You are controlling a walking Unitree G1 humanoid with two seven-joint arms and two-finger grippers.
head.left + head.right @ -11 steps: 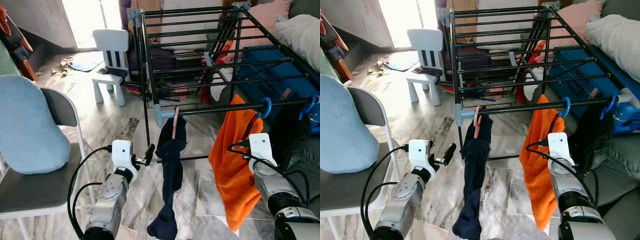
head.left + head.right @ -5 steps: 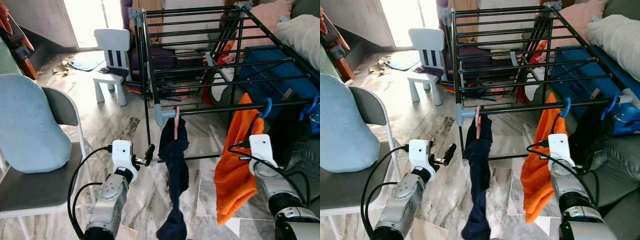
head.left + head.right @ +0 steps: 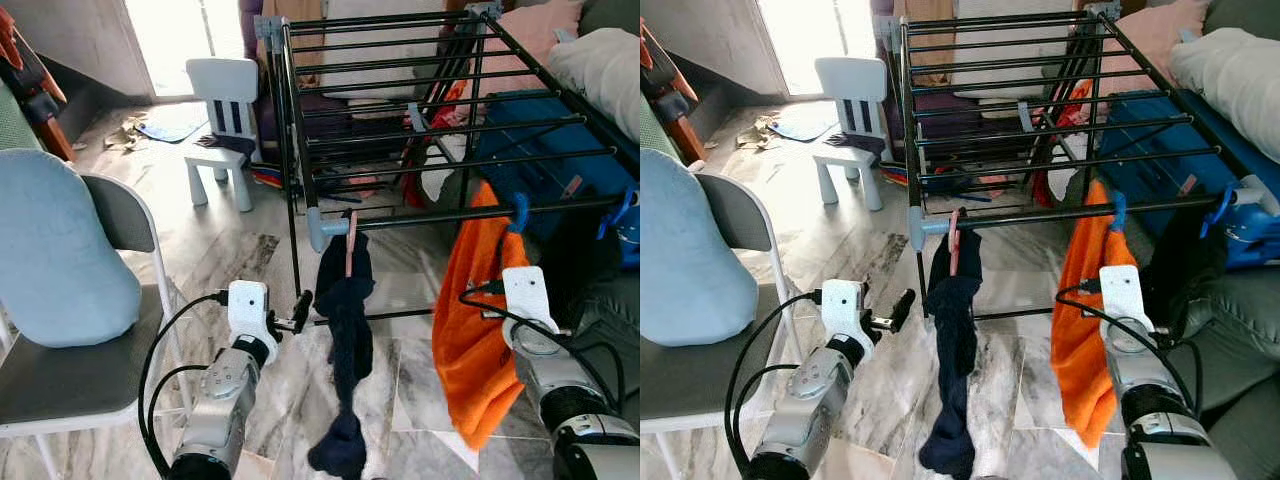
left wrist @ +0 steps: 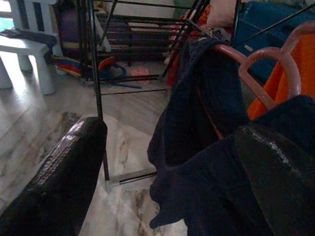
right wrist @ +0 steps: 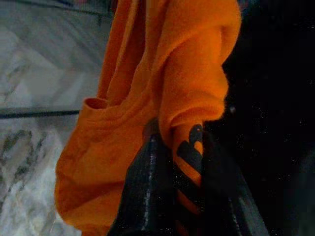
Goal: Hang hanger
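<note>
A black drying rack point(image 3: 440, 216) stands ahead. A blue hanger hook point(image 3: 518, 210) sits over its front rail, and an orange garment point(image 3: 478, 330) hangs from it. My right gripper point(image 5: 179, 147) is shut on a fold of that orange garment, just below the rail; in the eye views the cloth hides its fingers. Further left on the same rail, a pink hanger point(image 3: 349, 240) carries a dark navy garment point(image 3: 345, 340). My left gripper point(image 3: 300, 304) is open beside the navy garment, at about the garment's upper part, with nothing between its fingers point(image 4: 74, 162).
A folding chair with a light blue cushion point(image 3: 60, 250) is close on my left. A small white child's chair point(image 3: 225, 110) stands beyond it. A blue box point(image 3: 545, 150) lies under the rack, with cushions point(image 3: 600, 60) and another blue hanger point(image 3: 625, 208) at right. Marble floor point(image 3: 400, 380) lies below.
The blue hook and orange garment have slid a little to the left along the front rail, and the cloth has swung. The navy garment also sways. My left arm has barely moved.
</note>
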